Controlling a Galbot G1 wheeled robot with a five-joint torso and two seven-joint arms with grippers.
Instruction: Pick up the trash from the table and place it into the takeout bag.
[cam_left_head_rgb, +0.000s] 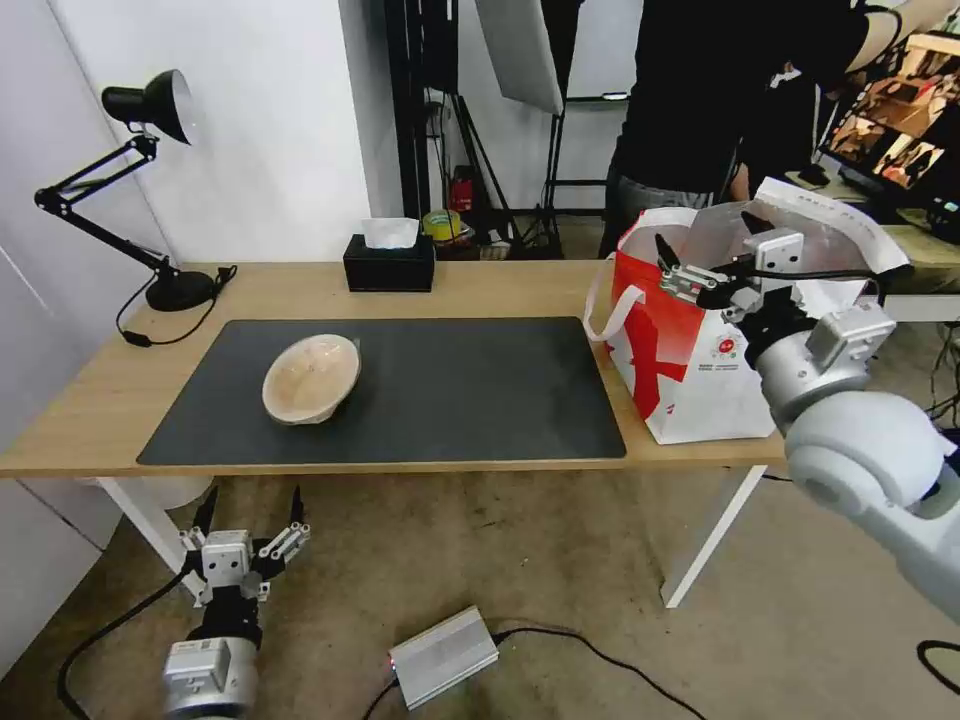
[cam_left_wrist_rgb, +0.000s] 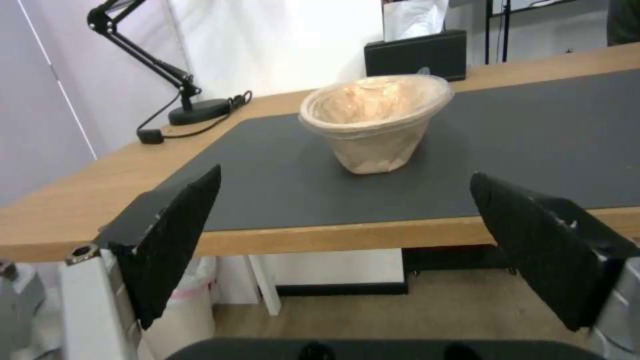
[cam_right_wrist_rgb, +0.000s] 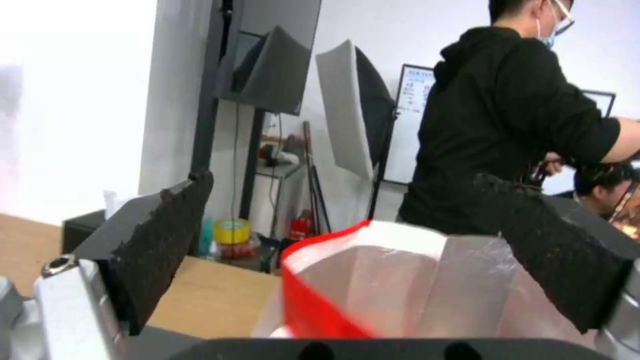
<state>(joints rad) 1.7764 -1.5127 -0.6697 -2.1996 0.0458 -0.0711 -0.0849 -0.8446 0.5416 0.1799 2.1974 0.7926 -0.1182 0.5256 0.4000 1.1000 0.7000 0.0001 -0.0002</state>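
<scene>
Bowl time: the shallow beige paper bowl (cam_left_head_rgb: 311, 378) tilts on the dark grey mat (cam_left_head_rgb: 480, 390), well left of the boxy red-and-white takeout bag (cam_left_head_rgb: 690, 370). Left gripper (cam_left_head_rgb: 250, 522) spread below the table's (cam_left_head_rgb: 90, 400) near edge, right gripper (cam_left_head_rgb: 700, 272) spread, empty, above the bag. Best to pinch the raised rim squarely.

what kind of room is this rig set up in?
Probably a lab or studio set up for recording, not a home. Softbox lights on stands stand behind the table, a monitor sits at the right, and a power brick with cables lies on the floor.
</scene>
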